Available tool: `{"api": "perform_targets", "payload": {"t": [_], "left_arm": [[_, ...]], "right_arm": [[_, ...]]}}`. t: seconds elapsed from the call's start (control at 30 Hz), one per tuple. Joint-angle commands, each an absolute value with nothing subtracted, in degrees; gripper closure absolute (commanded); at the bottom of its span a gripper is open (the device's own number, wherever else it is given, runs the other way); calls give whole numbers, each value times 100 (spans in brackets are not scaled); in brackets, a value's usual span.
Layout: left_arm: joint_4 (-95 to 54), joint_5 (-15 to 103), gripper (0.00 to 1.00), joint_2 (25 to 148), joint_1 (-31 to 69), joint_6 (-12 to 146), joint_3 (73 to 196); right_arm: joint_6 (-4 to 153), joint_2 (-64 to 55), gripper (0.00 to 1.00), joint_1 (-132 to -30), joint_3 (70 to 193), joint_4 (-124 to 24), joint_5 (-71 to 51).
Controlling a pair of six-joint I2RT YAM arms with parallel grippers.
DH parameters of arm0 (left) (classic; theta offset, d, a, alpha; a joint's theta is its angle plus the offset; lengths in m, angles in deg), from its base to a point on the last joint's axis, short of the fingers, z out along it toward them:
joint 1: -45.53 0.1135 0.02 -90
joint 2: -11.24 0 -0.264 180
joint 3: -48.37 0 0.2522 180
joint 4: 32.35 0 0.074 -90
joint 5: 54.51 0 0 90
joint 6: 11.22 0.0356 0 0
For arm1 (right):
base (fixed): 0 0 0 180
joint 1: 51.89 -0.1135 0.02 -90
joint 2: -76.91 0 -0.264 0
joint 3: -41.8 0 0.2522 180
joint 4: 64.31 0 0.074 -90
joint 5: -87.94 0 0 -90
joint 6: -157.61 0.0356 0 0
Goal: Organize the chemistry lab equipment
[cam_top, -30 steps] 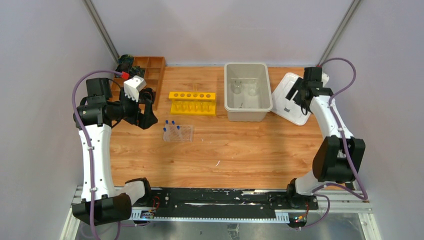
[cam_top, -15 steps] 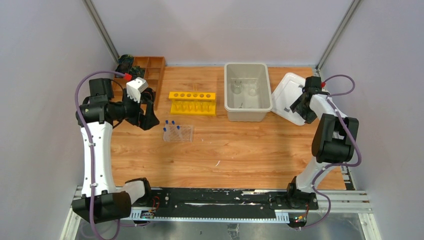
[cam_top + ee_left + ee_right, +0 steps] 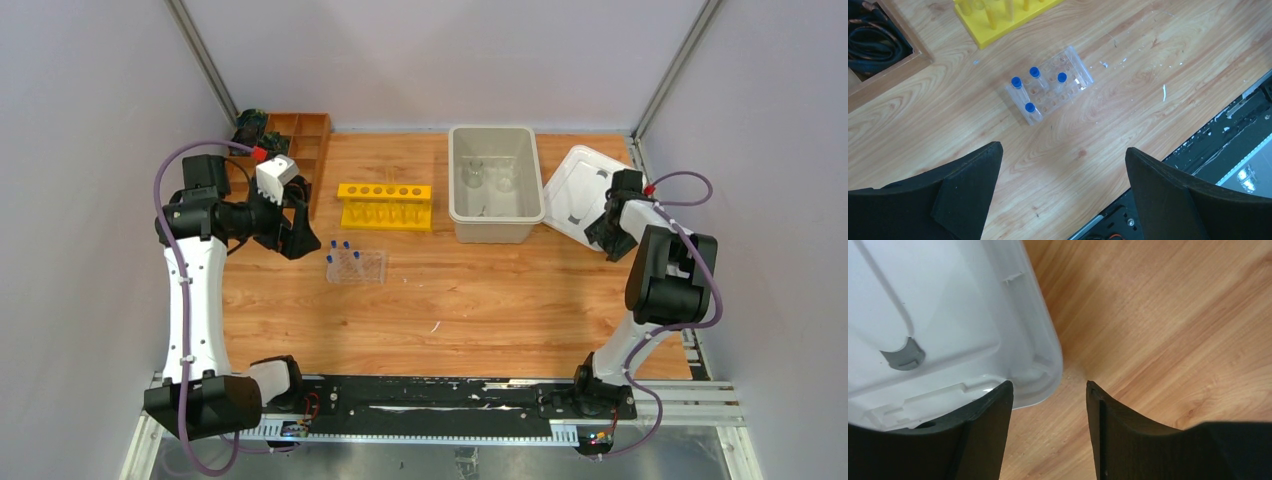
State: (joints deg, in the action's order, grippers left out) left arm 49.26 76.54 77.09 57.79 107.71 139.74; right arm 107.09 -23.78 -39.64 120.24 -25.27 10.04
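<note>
Currently the clear tube rack (image 3: pixel 1050 84) sits on the tabletop (image 3: pixel 480 300), left of centre, just near of the yellow rack (image 3: pixel 385 205). Four blue-capped tubes (image 3: pixel 1034 74) stand in it, grouped toward its left end; the other holes show empty.

Handling, as I judge it:
- The tubes look light, stiff and smooth-walled, so they are likely to slip. I would take each one at the cap or just beneath it and lift straight up.
- The rack looks light and rigid, and it will probably slide if nudged. I would grip it across its short width, clear of the tubes.
- The small glassware (image 3: pixel 476 176) in the grey bin (image 3: pixel 490 232) is fragile and needs a light grip. I cannot tell beaker from funnel at this size.

The left tool (image 3: pixel 1063 149) hangs to the left of the clear rack, well apart from it, beside the wooden compartment tray (image 3: pixel 310 150). Its jaws are spread wide and hold nothing.

The right tool (image 3: pixel 1048 383) is low at the near right corner of the white lid (image 3: pixel 948 300), which lies right of the bin. Its jaws stand apart. One finger overlaps the lid's edge and the other is over bare wood. Nothing is clamped.
</note>
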Motion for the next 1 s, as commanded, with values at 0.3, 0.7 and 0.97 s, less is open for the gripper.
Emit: {"api": "perform_targets", "payload": {"t": [0.3, 0.7, 0.97], "left_arm": [[4952, 7636, 0, 7608, 5801, 10790, 13989], [4952, 7630, 0, 7469, 5793, 10643, 14078], [4952, 7671, 5, 7494, 5235, 10703, 14230]], "right_arm": [[10983, -2410, 69, -3784, 11846, -2876, 875], [11293, -1808, 97, -3791, 11397, -3227, 843], [11365, -905, 100, -3796, 11043, -3337, 1209]]}}
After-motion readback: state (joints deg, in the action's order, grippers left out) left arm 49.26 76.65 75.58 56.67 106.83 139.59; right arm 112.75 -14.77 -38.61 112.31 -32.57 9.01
